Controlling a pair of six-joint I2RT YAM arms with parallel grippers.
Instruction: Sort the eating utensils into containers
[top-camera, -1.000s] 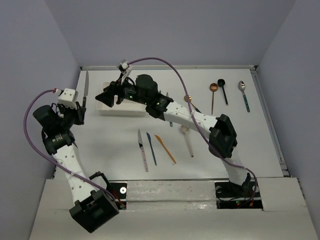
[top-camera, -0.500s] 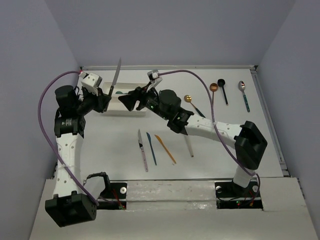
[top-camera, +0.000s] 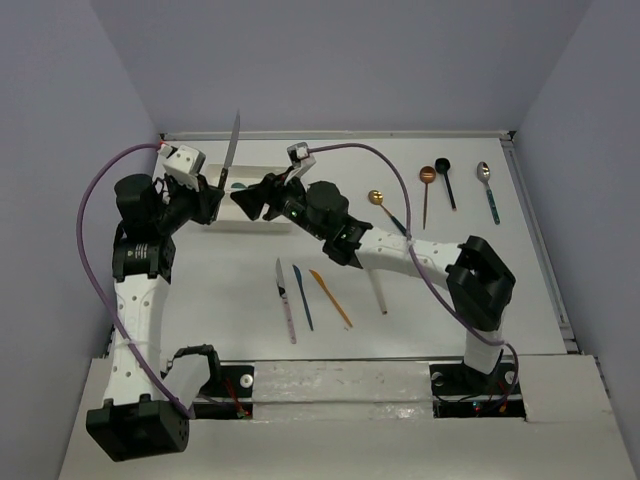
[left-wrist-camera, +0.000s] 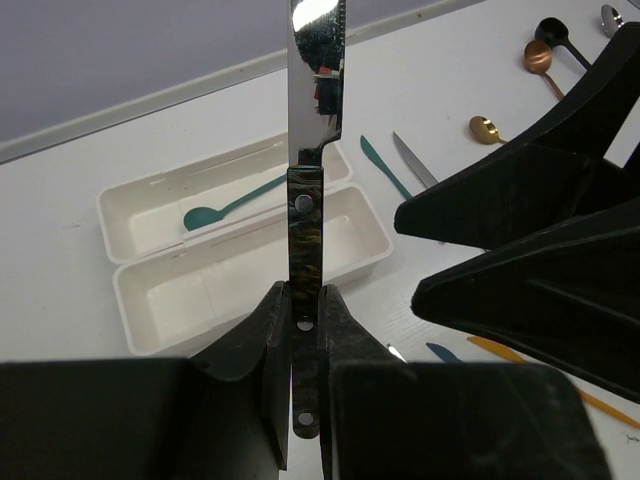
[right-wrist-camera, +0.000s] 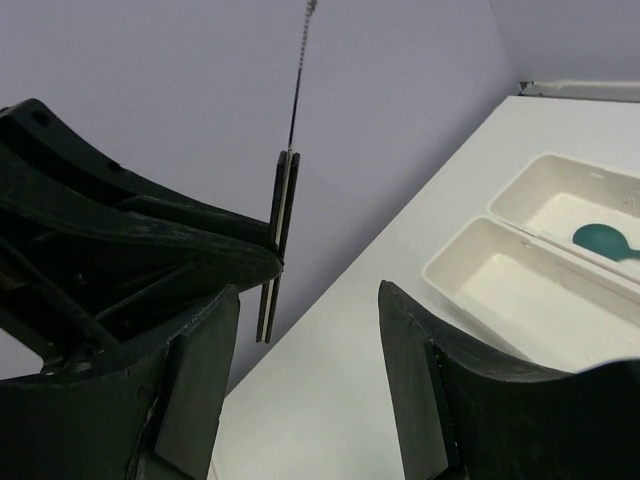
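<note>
Near the trays, left gripper clamps the knife by its handle; right gripper gapes beside it.

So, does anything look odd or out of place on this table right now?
Only the knife: the left claw holds it by the handle, blade straight up in the air, while the open right claw faces it closely.

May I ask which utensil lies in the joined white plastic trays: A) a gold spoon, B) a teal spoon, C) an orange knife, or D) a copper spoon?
B: the left wrist view shows a slim teal spoon lying in one compartment of the joined white plastic trays.
</note>
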